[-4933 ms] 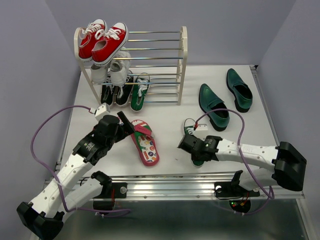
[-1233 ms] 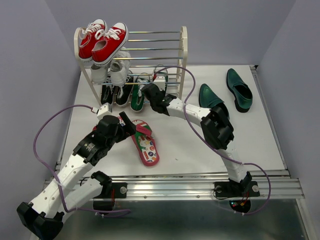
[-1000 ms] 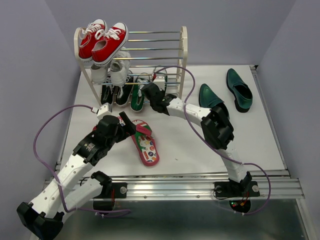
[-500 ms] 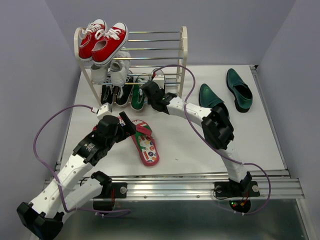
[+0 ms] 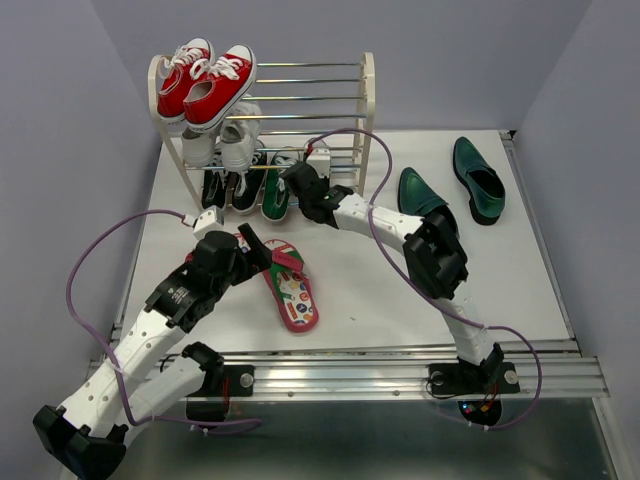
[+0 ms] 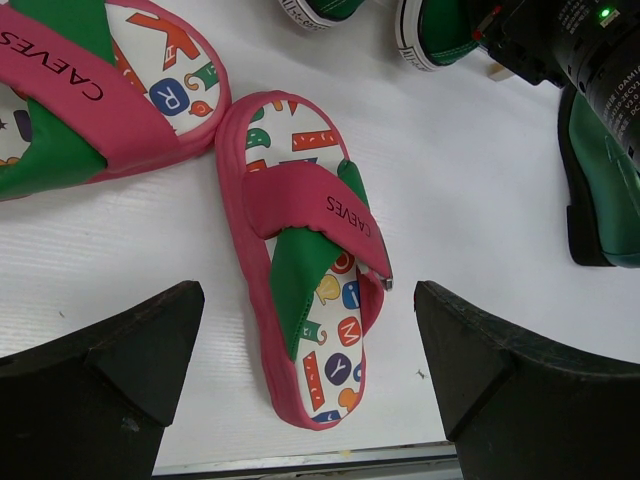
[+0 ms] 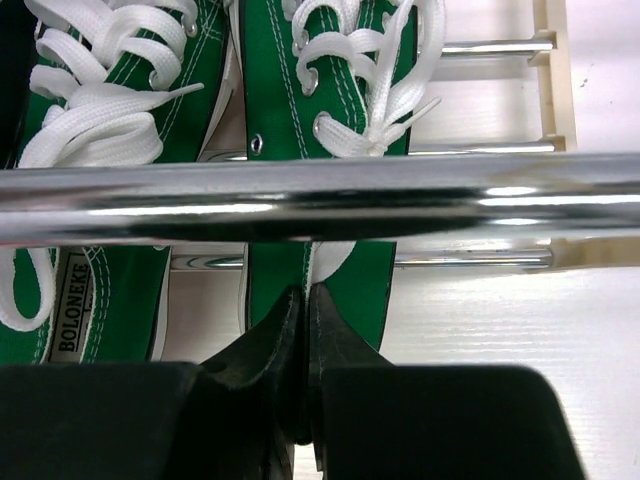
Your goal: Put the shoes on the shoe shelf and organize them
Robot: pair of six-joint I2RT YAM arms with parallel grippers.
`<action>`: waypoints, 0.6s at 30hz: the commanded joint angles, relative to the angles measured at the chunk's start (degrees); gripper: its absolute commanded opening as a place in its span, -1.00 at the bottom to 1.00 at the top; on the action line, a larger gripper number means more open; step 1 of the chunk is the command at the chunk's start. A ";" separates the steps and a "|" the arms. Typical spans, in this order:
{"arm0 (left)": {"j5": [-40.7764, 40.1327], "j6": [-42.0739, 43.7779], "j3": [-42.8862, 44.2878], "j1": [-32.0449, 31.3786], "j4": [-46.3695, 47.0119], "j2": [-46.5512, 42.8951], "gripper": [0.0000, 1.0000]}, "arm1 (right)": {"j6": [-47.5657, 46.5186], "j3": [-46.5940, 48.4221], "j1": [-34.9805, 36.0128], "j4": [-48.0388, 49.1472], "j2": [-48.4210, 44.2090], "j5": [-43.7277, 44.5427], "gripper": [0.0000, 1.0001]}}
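Observation:
The shoe shelf (image 5: 368, 110) stands at the back left. My right gripper (image 5: 300, 185) reaches into its bottom tier. In the right wrist view it (image 7: 305, 310) is shut on the heel of a green sneaker (image 7: 330, 60), which lies on the rods beside its mate (image 7: 120, 120), also seen from above (image 5: 275, 192). My left gripper (image 5: 250, 250) hovers open over a pink flip-flop (image 5: 293, 288). In the left wrist view this flip-flop (image 6: 300, 250) lies between the open fingers (image 6: 100, 370), with the second one (image 6: 90, 90) beside it. Two green loafers (image 5: 428, 212) (image 5: 478, 178) lie on the table at right.
Red sneakers (image 5: 205, 85) sit on the shelf's top tier, white sneakers (image 5: 225, 140) on the middle, black sneakers (image 5: 225, 185) at the bottom left. A silver rod (image 7: 320, 195) crosses just above my right fingers. The right arm's cable (image 5: 375, 200) loops beside the shelf.
4.9 s ago the right gripper was at the green sneaker on the table's front; it now holds it on the bottom tier, edging slightly left in the last second. The left arm has not moved.

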 commanded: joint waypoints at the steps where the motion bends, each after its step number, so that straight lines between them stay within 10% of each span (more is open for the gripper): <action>1: -0.33 0.64 -0.75 -0.40 1.30 -0.71 0.98 | 1.97 1.27 0.33 1.91 -2.18 6.17 -0.99; 13: -0.59 0.55 -0.66 -0.40 1.04 -0.62 0.98 | 2.34 2.22 0.33 1.03 -2.45 7.14 -0.99; 18: -0.59 0.55 -0.66 -0.40 1.12 -0.45 0.98 | 0.30 3.73 0.33 0.85 -0.25 4.77 -0.58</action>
